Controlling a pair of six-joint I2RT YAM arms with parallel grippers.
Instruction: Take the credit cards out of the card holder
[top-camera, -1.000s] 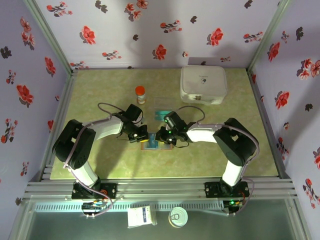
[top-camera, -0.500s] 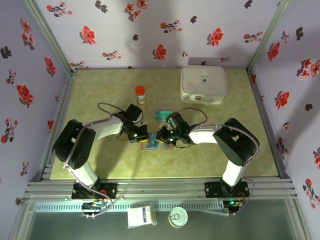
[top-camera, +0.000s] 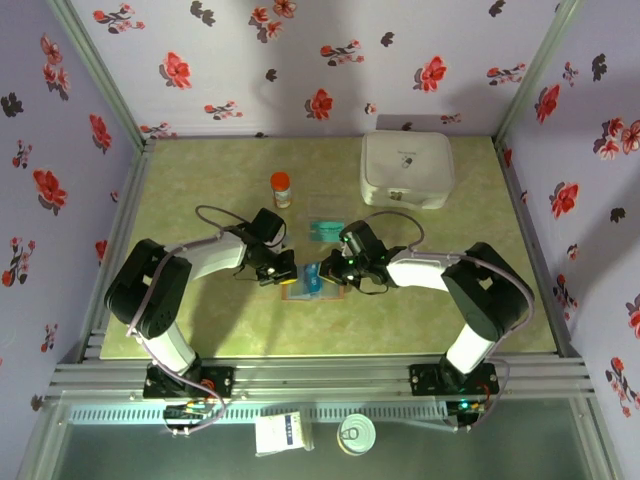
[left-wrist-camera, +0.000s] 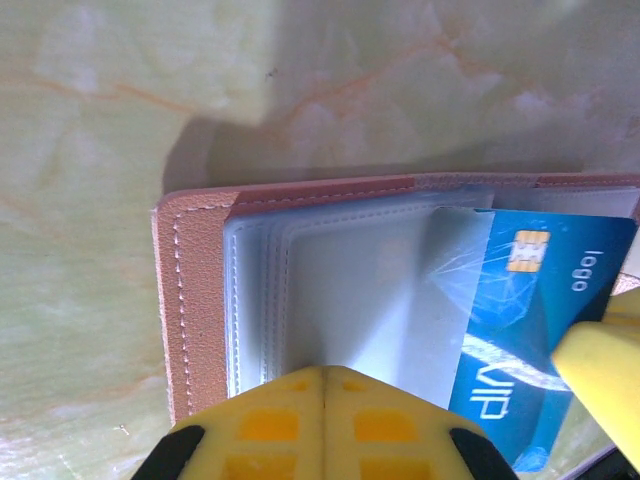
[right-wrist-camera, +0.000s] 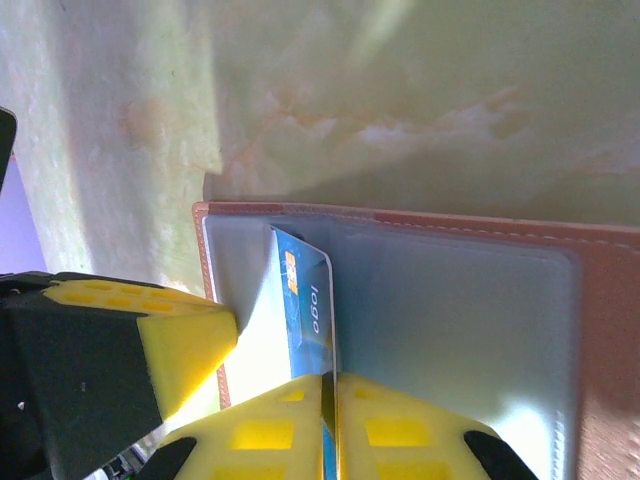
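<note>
Tho tiny overhead, card (left-wrist-camera: 520, 310) shows chip (left-wrist-camera: 527, 252) up close.

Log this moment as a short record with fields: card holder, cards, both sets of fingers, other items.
card holder: open flat on the table, pockets up
blue card: partly out of a pocket
left fingers: closed, at the holder's inner panel
right fingers: closing on the blue card's edge
teal card: loose on the table beyond the holder
other items: white case, orange-capped bottle
</note>
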